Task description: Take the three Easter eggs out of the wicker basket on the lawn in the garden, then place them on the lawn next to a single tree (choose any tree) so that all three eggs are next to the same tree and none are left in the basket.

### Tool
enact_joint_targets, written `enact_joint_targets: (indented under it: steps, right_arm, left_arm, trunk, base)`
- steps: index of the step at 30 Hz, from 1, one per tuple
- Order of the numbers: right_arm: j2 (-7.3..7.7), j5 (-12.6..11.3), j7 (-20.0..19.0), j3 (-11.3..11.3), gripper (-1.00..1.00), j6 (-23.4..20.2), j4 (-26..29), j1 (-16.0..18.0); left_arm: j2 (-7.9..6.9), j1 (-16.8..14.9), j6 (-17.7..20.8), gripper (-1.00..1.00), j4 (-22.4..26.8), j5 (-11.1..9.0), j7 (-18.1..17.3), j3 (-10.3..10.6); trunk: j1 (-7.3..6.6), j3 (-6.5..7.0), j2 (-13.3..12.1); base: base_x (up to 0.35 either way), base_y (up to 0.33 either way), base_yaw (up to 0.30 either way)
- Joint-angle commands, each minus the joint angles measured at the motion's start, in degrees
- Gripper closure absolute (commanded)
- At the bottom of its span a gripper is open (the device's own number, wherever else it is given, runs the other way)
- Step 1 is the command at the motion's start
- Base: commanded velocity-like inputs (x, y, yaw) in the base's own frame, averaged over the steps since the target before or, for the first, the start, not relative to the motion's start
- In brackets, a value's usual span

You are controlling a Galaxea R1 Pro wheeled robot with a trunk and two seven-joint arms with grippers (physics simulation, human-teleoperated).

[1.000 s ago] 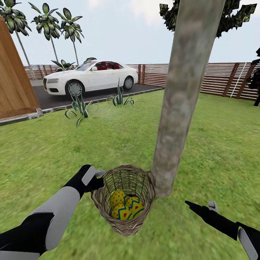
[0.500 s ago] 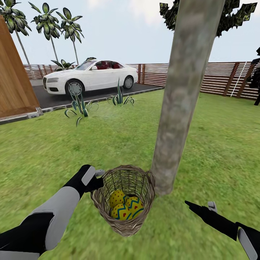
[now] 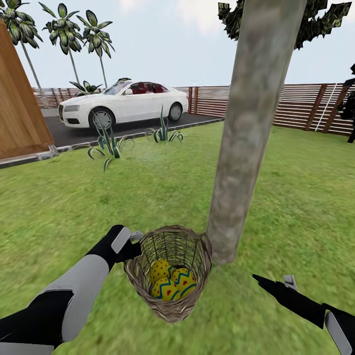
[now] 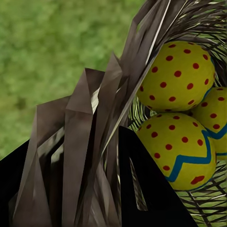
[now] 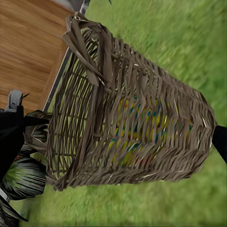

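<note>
left gripper [image 3: 132, 245]: I had it clamped on the wicker basket [image 3: 170, 268] rim, basket just beyond the fingers.
eggs [image 3: 172, 284]: three inside it, smooth, probably slippery; I'd grip each across its middle.
right gripper [image 3: 268, 283]: free; spread unclear.

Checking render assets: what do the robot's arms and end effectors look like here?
Left arm: glossy black with a light grey forearm shell and a grey panel near the wrist. Left end effector: black, grey tip. Right arm: black, grey panel. Right end effector: slim pointed black fingers, small grey tab. No cables visible.
</note>
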State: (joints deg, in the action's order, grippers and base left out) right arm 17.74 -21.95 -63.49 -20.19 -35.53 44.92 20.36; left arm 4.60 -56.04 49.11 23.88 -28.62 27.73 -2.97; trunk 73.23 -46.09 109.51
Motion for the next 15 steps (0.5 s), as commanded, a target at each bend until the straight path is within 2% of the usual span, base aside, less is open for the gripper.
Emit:
enact_joint_targets:
  steps: [1, 15]
  right_arm:
    - [0.01, -0.29, -0.05, -0.02, -1.0, -0.42, -0.01, 0.03]
    - [0.01, -0.29, -0.05, -0.02, -1.0, -0.42, -0.01, 0.03]
  left_arm:
    - [0.05, -0.03, -0.07, 1.0, 0.08, -1.0, 0.48, -0.37]
    - [0.1, -0.03, -0.07, 1.0, 0.09, -1.09, 0.38, -0.37]
  trunk:
    - [0.22, -0.23, 0.44]
    - [3.29, -2.75, 6.06]
  base:
    - [0.0, 0.0, 0.0]
    - [0.0, 0.0, 0.0]
